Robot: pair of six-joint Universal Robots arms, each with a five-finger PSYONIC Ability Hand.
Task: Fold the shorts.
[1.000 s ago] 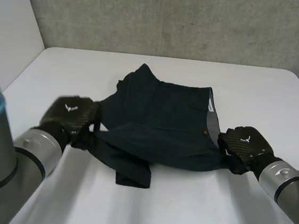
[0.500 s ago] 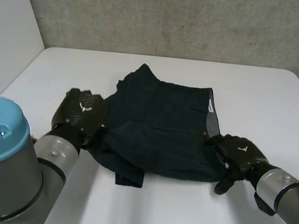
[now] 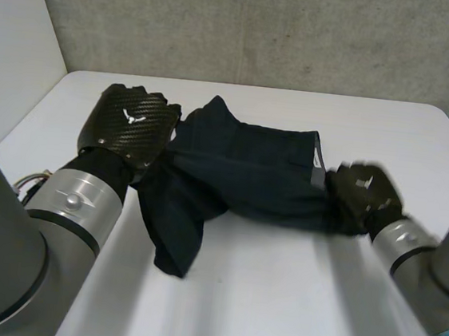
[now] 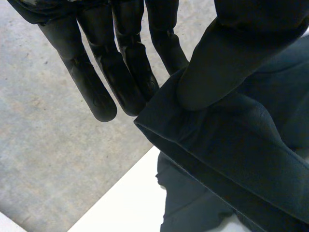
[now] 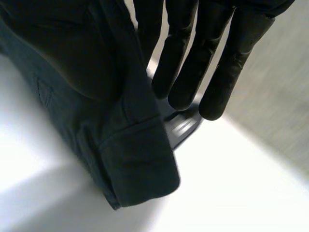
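One pair of shorts [image 3: 247, 178] is stretching across the middle of the frame, above the white table [image 3: 273, 317], with a robot hand gripping it at each end. The cloth is dark navy, soft and matte, and it is bunching into long folds that run from side to side. One loose leg is drooping toward the lower left of centre, ending in a blunt, squared hem. I cannot tell whether it is touching the tabletop. A single small white label [image 3: 317, 158] is showing at the grey-lined waistband, toward the right.

The left hand [image 3: 132, 126] — black, with a woven carbon-look shell — is sitting at the upper left and is holding the shorts' left end. In the left wrist view its thumb [image 4: 231, 53] is pressing down on a stitched, doubled hem and pinching it against the fingers [image 4: 120, 77].

The right hand [image 3: 364, 195] is at the right of the frame, on the waistband end. In the right wrist view its fingers [image 5: 217, 67] are reaching out nearly straight behind the cloth, while the thumb is clamping the thick band from the front — a firm pinch.

A rough grey concrete wall [image 3: 263, 28] is running along the top of the frame.
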